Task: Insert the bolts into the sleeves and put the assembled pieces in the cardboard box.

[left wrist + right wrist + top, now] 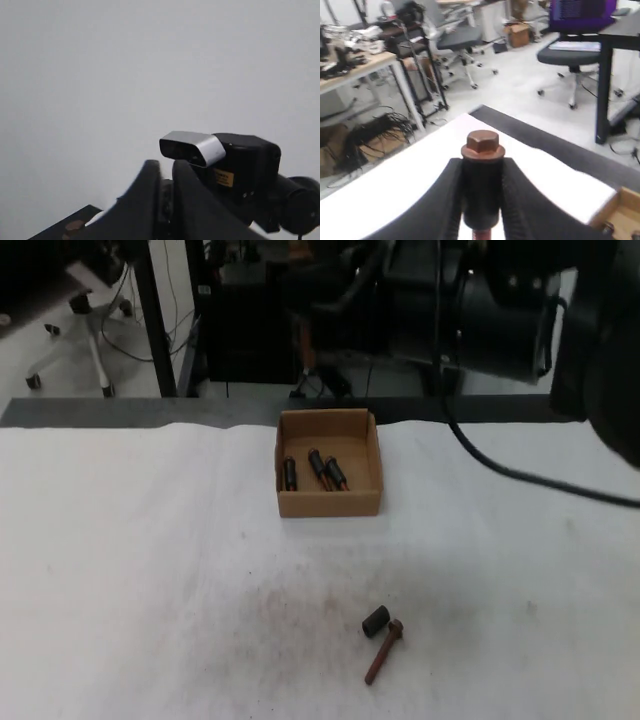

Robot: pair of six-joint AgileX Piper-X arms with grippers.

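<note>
Above the bench (150, 540), pinches sleeved bolt (482, 146) in right gripper (481, 164), left gripper (166, 166) pressed together. Wants placing in cardboard box (329, 504).

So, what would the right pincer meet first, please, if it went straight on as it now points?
Probably the white cloth ahead of the right pincer and its bolt, aside from the cardboard box; depth is unclear.

A white-covered bench (120, 540) is being recorded, stained dark toward 6 o'clock. Beyond its far edge, at 11 o'clock, a pale floor (20, 340) is being occupied by a wheeled office chair (85, 315). In the right wrist view, a cluttered desk (350, 67), tangled cables (375, 132) and a grey chair (457, 37) are being evenly lit. In the left wrist view, a plain grey surface (125, 75) is being faced.
</note>
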